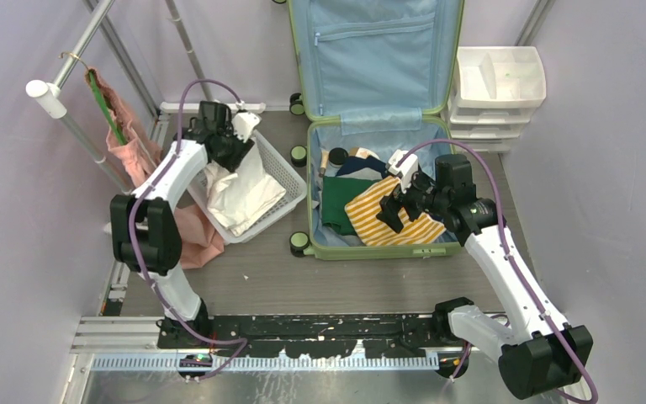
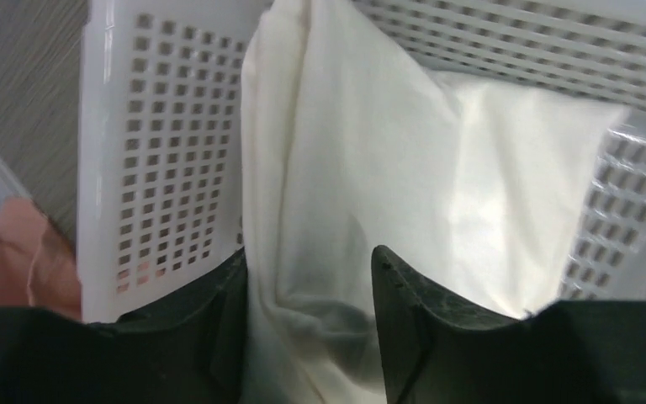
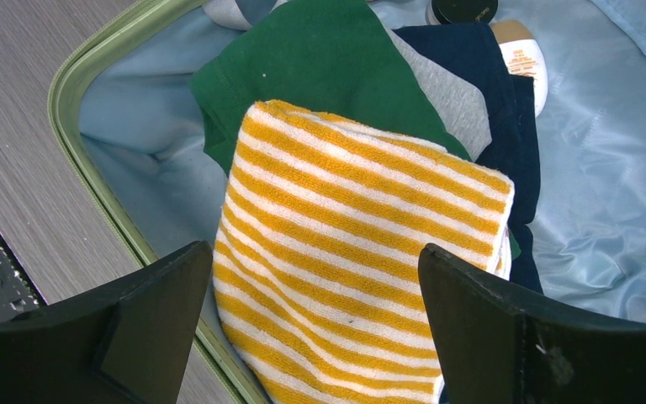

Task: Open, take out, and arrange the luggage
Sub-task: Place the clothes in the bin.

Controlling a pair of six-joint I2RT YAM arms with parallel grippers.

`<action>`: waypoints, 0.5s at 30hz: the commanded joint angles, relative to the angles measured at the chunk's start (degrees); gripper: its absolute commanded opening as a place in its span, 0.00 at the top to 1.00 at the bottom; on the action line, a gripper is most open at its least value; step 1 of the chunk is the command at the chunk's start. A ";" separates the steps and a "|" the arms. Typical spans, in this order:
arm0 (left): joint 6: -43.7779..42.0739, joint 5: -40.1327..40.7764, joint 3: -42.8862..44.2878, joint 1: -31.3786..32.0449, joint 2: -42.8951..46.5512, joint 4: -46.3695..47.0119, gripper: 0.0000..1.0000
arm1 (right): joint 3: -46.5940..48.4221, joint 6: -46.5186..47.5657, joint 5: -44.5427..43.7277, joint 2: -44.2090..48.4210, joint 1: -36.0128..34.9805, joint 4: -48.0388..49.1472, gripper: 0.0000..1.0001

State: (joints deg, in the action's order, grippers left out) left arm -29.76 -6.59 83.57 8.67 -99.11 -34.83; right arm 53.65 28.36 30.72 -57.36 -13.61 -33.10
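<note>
Clearly the opening step is done and the unpacking is partway through. Nearest the arm bases, the right pincer [image 3: 315, 251] hovers with its jaws wide apart over a yellow-striped towel [image 1: 366, 215], gripping nothing. The towel lies on top of the pile in the near half of the luggage [image 1: 370, 76], which rests open on the tabletop [image 1: 303, 286] with its lid propped upright at the far side. Under and beside the towel are a green garment [image 1: 336, 202], a dark-blue garment [image 1: 362, 167] and a small bottle [image 3: 526, 63], so most of the contents seem left to take out.

To the left, a white cloth [image 1: 240, 194] is draped in the mesh basket [image 1: 290, 172]. The left pincer [image 2: 309, 254] stands over it, jaws partly apart with the cloth between them; whether they pinch it I cannot tell. A pink garment [image 1: 193, 231] lies beside the basket. Farther back, the drawer unit [image 1: 498, 84] looks unfilled.
</note>
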 commanded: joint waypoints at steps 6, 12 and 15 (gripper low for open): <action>18.56 24.92 30.06 -0.19 -11.19 -16.22 0.20 | 0.40 0.74 0.62 -0.21 0.09 1.57 0.01; 22.14 10.91 23.28 3.00 -0.51 -13.04 0.28 | 0.23 0.89 0.05 -0.43 0.20 1.63 0.01; 29.04 -1.20 14.81 3.23 6.79 -9.70 0.36 | 0.15 1.37 0.24 -0.64 0.20 1.40 0.00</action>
State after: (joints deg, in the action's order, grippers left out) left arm -9.65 6.94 105.54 10.81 -102.04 -46.52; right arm 53.65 28.53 30.65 -57.93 -13.58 -33.10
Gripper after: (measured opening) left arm 0.683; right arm 0.994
